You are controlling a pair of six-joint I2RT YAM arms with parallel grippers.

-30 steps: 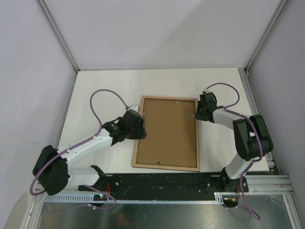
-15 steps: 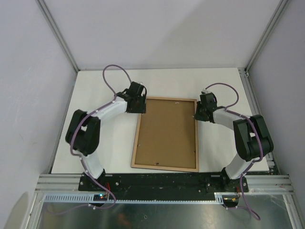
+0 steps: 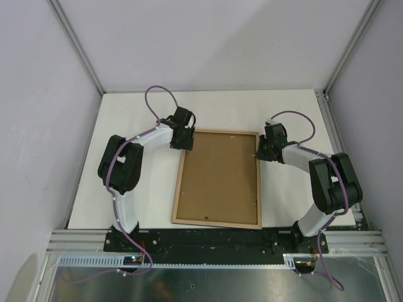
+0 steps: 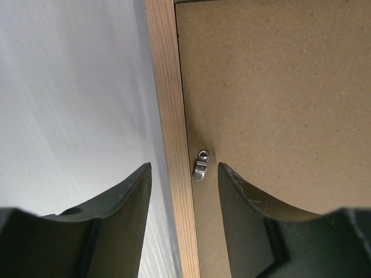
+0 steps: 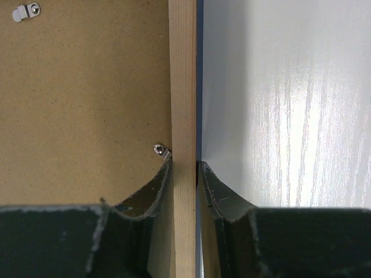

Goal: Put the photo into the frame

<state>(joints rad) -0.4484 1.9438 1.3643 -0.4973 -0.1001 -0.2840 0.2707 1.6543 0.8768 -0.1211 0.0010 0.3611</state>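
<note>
The frame (image 3: 216, 223) lies face down on the white table, its light wood back up. The brown backing board (image 3: 219, 176) fills it. The photo is hidden. My left gripper (image 3: 184, 143) hangs over the frame's far left corner. In the left wrist view it (image 4: 184, 168) is open, its fingers astride the wooden rail (image 4: 168, 104) with a gap on each side, and a small metal clip (image 4: 201, 164) lies between them. My right gripper (image 3: 260, 153) is at the right rail near the far corner. In the right wrist view it (image 5: 184, 163) is shut on that rail (image 5: 182, 75).
Metal turn clips (image 5: 161, 150) sit on the backing board along the rails, another one at the far edge (image 5: 26, 11). Grey walls and metal posts enclose the table (image 3: 145, 113). Both arm bases stand at the near edge.
My left arm swung from the middle of the frame's left rail up to its far left corner. The frame's near end shifted slightly left. The right gripper kept its hold.
</note>
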